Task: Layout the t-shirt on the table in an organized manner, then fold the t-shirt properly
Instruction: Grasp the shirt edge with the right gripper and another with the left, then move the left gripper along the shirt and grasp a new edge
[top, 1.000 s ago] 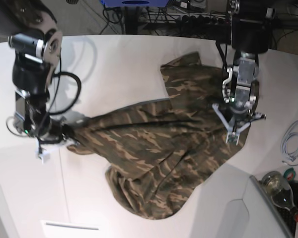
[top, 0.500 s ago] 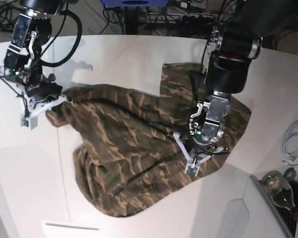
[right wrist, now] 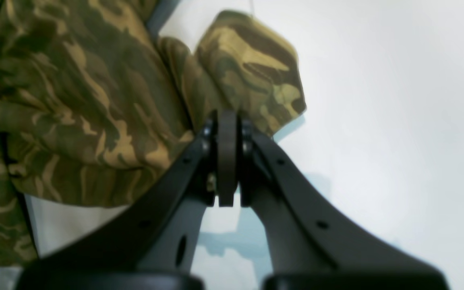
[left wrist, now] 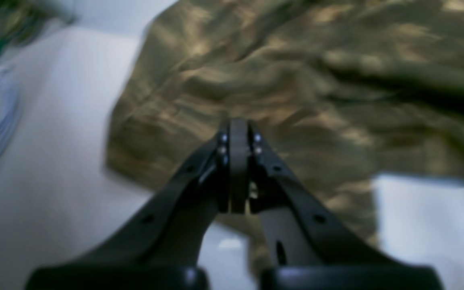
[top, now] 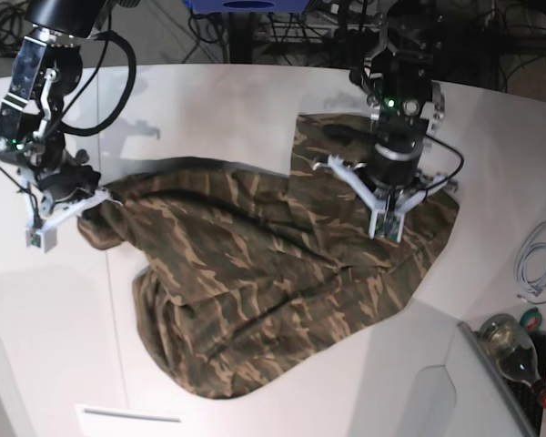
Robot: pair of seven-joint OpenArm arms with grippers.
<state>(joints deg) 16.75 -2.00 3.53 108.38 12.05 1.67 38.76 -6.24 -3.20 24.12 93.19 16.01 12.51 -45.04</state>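
A rumpled camouflage t-shirt [top: 273, 273] sprawls across the middle of the white surface [top: 209, 109], its nearest hem bunched toward the front edge and its far corner lying flat toward the back. At the shirt's left tip in the base view, the right pincer [top: 96, 196] is clamped tight on a fold of cloth, the wrist view showing fabric caught between its closed jaws. Farther back, on the base view's right, the left pincer [top: 389, 218] is likewise pressed closed over the shirt; whether it grips cloth cannot be told from its blurred wrist view. A coiled white cable [top: 537, 259] lies beside the surface's right edge.
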